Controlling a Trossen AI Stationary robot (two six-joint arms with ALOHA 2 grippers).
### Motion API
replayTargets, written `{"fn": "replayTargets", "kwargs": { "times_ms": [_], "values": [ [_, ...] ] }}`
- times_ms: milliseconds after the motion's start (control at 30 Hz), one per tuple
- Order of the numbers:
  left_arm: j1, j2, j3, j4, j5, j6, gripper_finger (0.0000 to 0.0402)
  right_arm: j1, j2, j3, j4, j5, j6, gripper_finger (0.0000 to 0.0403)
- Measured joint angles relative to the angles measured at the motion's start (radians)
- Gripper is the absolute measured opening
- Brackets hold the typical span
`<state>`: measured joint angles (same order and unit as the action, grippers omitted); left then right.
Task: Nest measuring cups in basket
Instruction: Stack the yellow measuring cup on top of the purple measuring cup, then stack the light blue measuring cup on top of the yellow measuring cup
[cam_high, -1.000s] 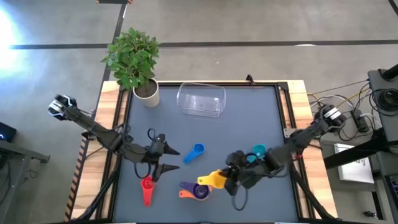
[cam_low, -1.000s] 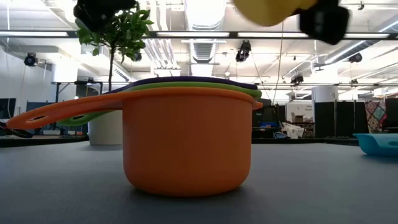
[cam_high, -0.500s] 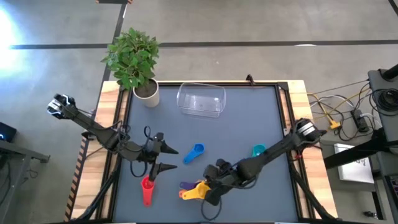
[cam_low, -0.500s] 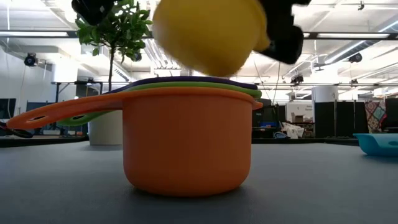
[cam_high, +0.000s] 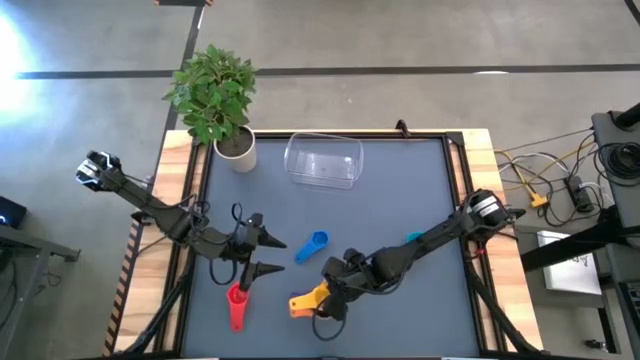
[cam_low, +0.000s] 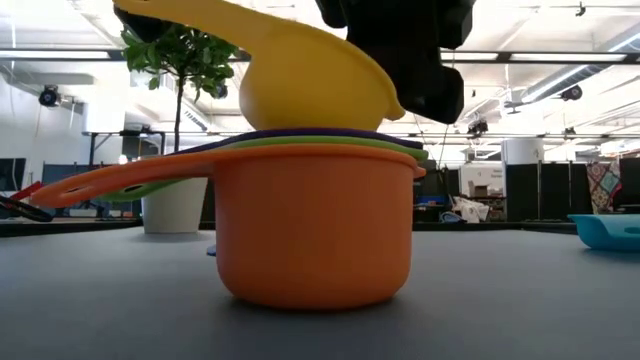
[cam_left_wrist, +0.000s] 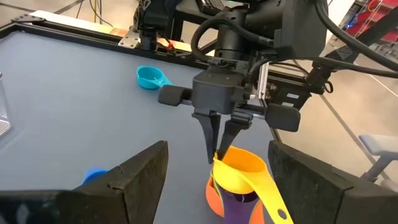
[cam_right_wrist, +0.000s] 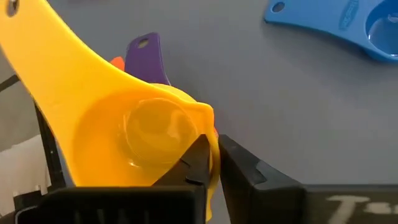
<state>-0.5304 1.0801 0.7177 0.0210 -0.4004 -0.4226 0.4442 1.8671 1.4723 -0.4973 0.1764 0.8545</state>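
Observation:
An orange cup (cam_low: 315, 230) stands on the mat near the front edge with a green cup (cam_low: 300, 143) and a purple cup (cam_low: 300, 132) nested in it. My right gripper (cam_left_wrist: 217, 149) is shut on a yellow cup (cam_low: 310, 80) whose bowl sits tilted in that stack. Lying loose on the mat are a blue cup (cam_high: 313, 246), a teal cup (cam_left_wrist: 149, 77) and a red cup (cam_high: 236, 306). The clear basket (cam_high: 323, 160) stands at the far middle. My left gripper (cam_high: 283, 256) hovers open to the stack's left, holding nothing. My right gripper pinches the yellow cup's rim (cam_right_wrist: 213, 146) on the side opposite its handle, one finger inside the bowl and one outside. The fingers slant down from the table's right. The bowl rests tilted in the purple cup, and the handle (cam_low: 180, 15) sticks up away from the fingers.
A white pot (cam_high: 237, 152) with a leafy plant stands at the far left corner, beside the basket. The dark mat has wooden borders on the left and right. Open mat lies between the basket and the cups.
My right gripper has carried the yellow cup from beside the teal cup toward the table's left and near edge and down, tipping steeper. The cup now sits tilted in the stack, which has slid slightly. My left gripper kept still.

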Motion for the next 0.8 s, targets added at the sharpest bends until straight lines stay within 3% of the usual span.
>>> {"fn": "replayTargets", "kwargs": {
  "times_ms": [433,700,800],
  "values": [
    [0.000,0.000,0.000,-0.001,0.000,-0.006,0.0260,0.002,-0.028,0.001,-0.091,0.004,-0.068,0.0203],
    [0.000,0.000,-0.001,-0.005,0.000,-0.009,0.0260,0.002,-0.089,0.002,-0.137,0.007,-0.131,0.0262],
    [-0.001,0.000,-0.001,-0.015,0.000,-0.026,0.0260,0.003,-0.128,0.002,-0.265,0.007,-0.234,0.0273]
  ]
}}
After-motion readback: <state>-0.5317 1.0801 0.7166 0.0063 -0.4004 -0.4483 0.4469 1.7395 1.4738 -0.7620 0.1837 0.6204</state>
